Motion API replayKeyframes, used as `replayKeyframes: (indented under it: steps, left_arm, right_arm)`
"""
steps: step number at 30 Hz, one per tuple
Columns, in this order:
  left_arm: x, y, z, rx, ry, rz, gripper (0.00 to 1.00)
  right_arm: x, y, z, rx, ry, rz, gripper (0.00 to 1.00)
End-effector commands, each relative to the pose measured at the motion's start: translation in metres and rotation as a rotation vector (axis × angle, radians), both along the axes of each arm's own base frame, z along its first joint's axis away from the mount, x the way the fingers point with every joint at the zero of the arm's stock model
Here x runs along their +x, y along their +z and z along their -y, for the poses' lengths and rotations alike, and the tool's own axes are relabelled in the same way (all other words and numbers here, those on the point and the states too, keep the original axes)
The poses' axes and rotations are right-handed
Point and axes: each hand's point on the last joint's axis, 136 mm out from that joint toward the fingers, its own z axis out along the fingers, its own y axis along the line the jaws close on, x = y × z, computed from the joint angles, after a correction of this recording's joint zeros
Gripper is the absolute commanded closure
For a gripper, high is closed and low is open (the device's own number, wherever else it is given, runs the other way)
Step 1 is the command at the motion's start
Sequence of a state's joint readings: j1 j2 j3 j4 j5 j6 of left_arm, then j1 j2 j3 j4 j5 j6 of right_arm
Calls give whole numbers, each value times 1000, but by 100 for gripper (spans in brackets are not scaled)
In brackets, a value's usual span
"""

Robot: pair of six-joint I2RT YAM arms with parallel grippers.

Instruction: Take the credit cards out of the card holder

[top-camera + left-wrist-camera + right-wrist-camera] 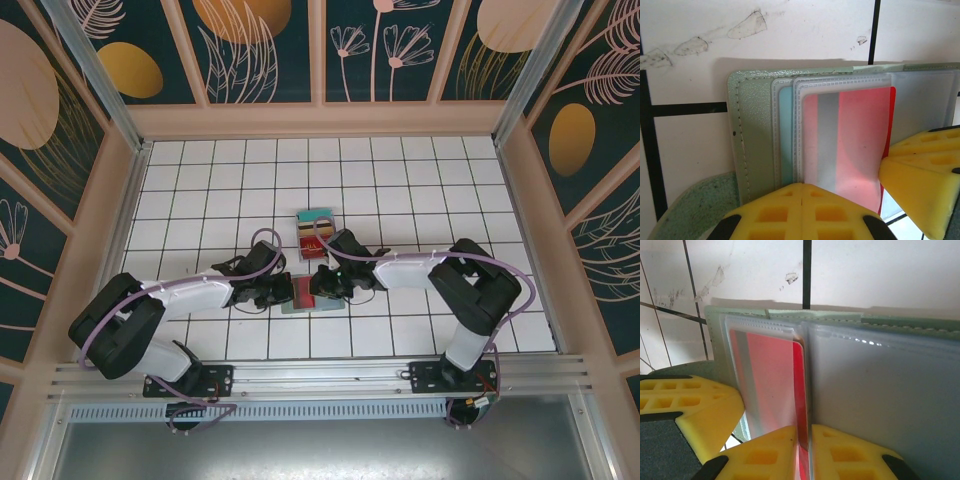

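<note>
The left gripper has its yellow pads closed on the 6 o'clock edge of the flat grey-green bifold card holder. Its wrist view shows a light-blue inner sleeve. The right gripper is closing on the red plastic credit card sticking out of a frosted pocket. Overhead, a clear tray's teal, tan and red stack lies at 12 o'clock from the holder.

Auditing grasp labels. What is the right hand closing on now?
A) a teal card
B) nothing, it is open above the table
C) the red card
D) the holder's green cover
C: in the right wrist view the edge of the red card runs down into the narrow gap between the yellow fingertips of the right hand, which are closing on it.
</note>
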State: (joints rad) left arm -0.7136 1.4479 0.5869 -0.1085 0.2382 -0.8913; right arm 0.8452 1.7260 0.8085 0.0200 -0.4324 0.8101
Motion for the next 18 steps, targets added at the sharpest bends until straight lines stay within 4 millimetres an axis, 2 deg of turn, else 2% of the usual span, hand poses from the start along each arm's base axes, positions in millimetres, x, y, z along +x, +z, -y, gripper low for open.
replayKeyframes:
  steps: [1,3,6,18]
  left_arm:
    - [-5,-7,-2,28,-16,-26,97]
    - [-6,-8,-2,28,-16,-29,97]
    - [-6,-8,-2,27,-15,-28,98]
    - [-10,-21,-23,142,18,-55,100]
  right_arm:
    - [-3,-6,-1,8,10,-23,83]
    - [-3,-5,-2,13,12,-20,83]
    - [-4,-4,-2,12,14,-19,99]
    - [2,-5,26,-24,-49,-6,100]
